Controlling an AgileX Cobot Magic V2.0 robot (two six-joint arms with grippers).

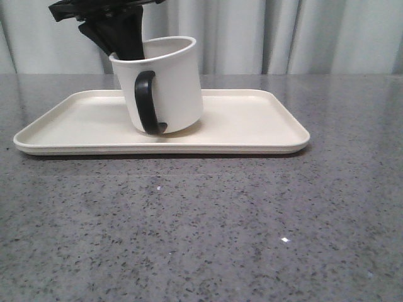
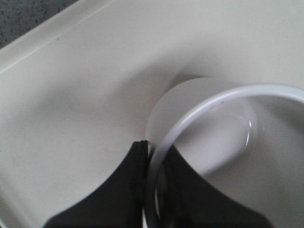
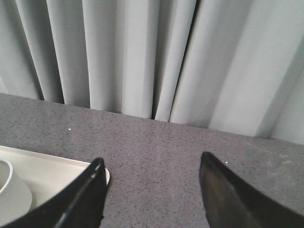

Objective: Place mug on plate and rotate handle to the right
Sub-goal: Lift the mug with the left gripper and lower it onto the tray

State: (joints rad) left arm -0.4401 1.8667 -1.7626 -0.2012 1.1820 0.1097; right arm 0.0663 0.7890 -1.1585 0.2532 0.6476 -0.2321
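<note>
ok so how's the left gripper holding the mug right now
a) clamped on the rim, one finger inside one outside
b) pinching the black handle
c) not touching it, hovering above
a: in the left wrist view the left gripper straddles the rim of the mug, and the handle sits free.

Looks like a lab/test bench, not a home. Grey speckled stone-look table (image 1: 201,226), bare apart from one tray (image 1: 264,126). Far side closed off w/ pale grey pleated curtain (image 1: 302,34), wall to wall. Black robot arm (image 1: 113,25) overhead, far left.
</note>
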